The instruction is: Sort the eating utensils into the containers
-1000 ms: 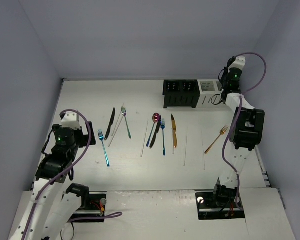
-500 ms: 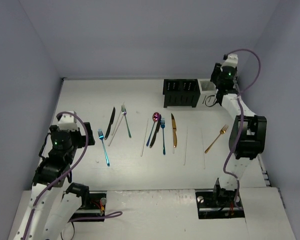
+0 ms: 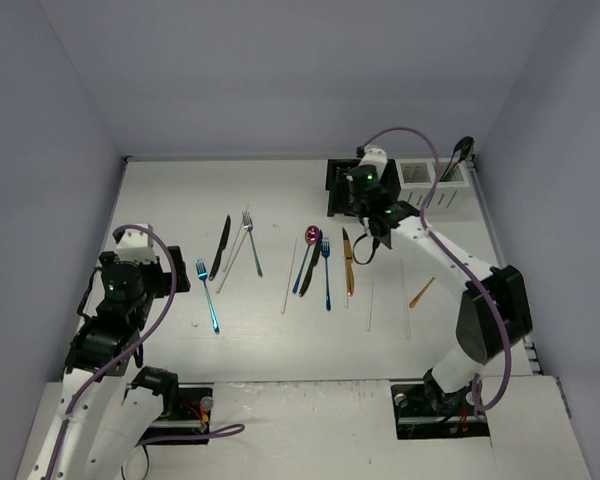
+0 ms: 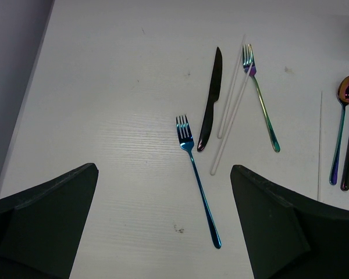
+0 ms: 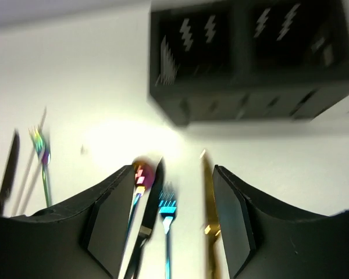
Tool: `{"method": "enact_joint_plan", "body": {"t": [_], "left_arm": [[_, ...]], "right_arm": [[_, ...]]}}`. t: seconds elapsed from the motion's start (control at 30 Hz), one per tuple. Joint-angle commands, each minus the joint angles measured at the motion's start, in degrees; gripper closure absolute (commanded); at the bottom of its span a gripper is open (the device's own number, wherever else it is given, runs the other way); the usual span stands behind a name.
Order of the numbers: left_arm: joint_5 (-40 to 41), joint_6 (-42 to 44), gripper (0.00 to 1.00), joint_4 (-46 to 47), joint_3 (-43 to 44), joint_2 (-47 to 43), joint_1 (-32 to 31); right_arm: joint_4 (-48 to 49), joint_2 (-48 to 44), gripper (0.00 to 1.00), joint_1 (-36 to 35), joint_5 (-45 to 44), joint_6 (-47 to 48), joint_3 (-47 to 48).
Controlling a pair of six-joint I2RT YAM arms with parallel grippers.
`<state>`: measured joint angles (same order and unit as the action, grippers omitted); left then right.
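My right gripper (image 3: pixel 364 246) (image 5: pixel 173 172) hangs open and empty over the middle row of utensils. Under it lie a blue fork (image 5: pixel 167 216), a black knife (image 5: pixel 149 204), an iridescent spoon (image 5: pixel 141 173) and a gold knife (image 5: pixel 209 195), all blurred. The black caddy (image 5: pixel 250 58) (image 3: pixel 342 176) stands just beyond, the white caddy (image 3: pixel 420 178) to its right with a dark utensil (image 3: pixel 462 152) standing in it. My left gripper (image 3: pixel 176 278) (image 4: pixel 164 168) is open above the table, near another blue fork (image 4: pixel 196 177) (image 3: pixel 208 296).
Left of centre lie a black knife (image 4: pixel 210 99), white chopsticks (image 4: pixel 229 110) and an iridescent fork (image 4: pixel 260 99). Single chopsticks (image 3: pixel 370 292) and a gold fork (image 3: pixel 421 292) lie right of centre. Grey walls close in the table on three sides.
My right arm swung from the white caddy at the back right, leftward and forward over the middle utensils, and its jaws opened. The left arm shifted slightly, then held still.
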<state>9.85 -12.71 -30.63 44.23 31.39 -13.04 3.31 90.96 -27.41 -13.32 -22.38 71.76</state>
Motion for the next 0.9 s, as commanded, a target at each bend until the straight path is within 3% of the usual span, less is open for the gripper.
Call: {"method": "enact_joint_plan", "body": {"t": [0.0, 0.2, 0.33, 0.87], "left_arm": [[-0.84, -0.65, 0.03, 2.47, 0.86, 1.43, 0.38], [-0.62, -0.71, 0.03, 2.06, 0.86, 1.78, 0.38], [-0.53, -0.83, 0.03, 1.63, 0.95, 2.19, 0.38], [-0.44, -0.83, 0.03, 1.51, 1.12, 2.25, 0.44]], "right_arm": [[-3.13, 3.61, 0.47, -6.28, -1.97, -10.48, 0.03], [-5.34, 11.63, 0.49, -11.31, -2.35, -17.66, 2.60], [-5.85, 17.02, 0.57, -12.99, -2.47, -20.12, 4.21], [-6.26, 27.20, 0.70, -13.63, -5.16, -22.50, 9.44]]}}
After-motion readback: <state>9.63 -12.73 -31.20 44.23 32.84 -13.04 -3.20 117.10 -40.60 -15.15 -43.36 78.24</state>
